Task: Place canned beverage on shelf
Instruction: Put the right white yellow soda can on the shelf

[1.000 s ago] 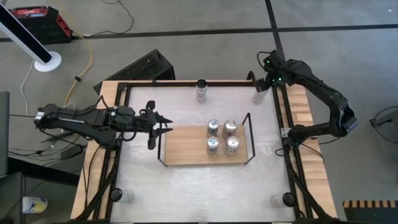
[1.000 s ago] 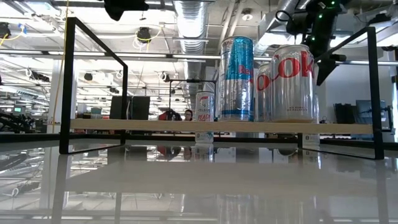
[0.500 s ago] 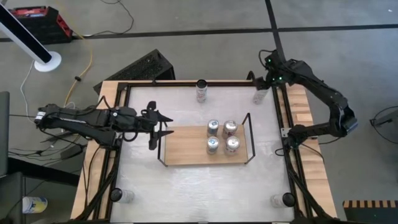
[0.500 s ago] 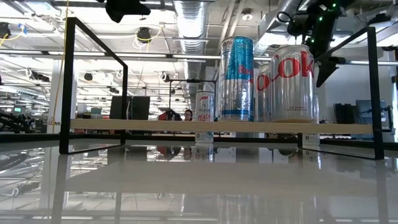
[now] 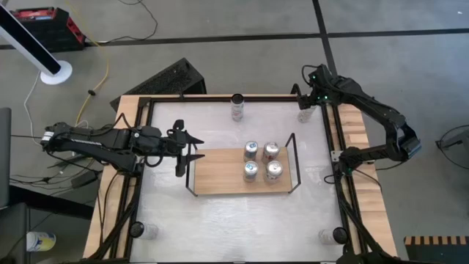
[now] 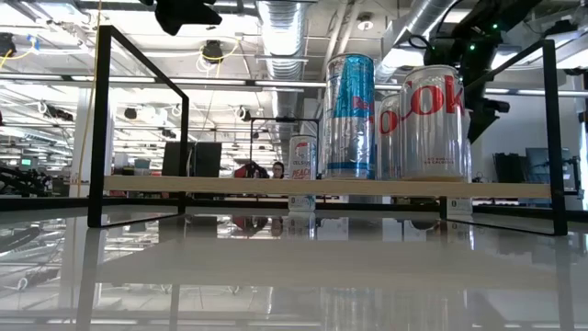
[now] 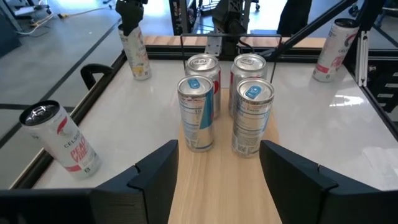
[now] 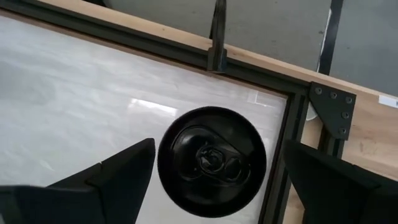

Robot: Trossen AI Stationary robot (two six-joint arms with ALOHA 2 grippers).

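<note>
The right end effector (image 5: 305,101) is hovering over the far right corner of the surface (image 5: 220,216), directly above a black-topped can (image 8: 211,160) standing there. Its fingers (image 8: 121,171) are spread wide on either side of the can, gripping nothing. The left end effector (image 5: 185,147) is waiting at the left end of the shelf (image 5: 220,176), open and empty, pointing along the board. Four cans (image 5: 262,160) are standing in a tight square on the right half of the shelf, which is sitting mid-surface. Another can (image 5: 237,106) is standing at the far edge, and two more are sitting at the near left (image 5: 145,231) and near right (image 5: 327,235) corners.
</note>
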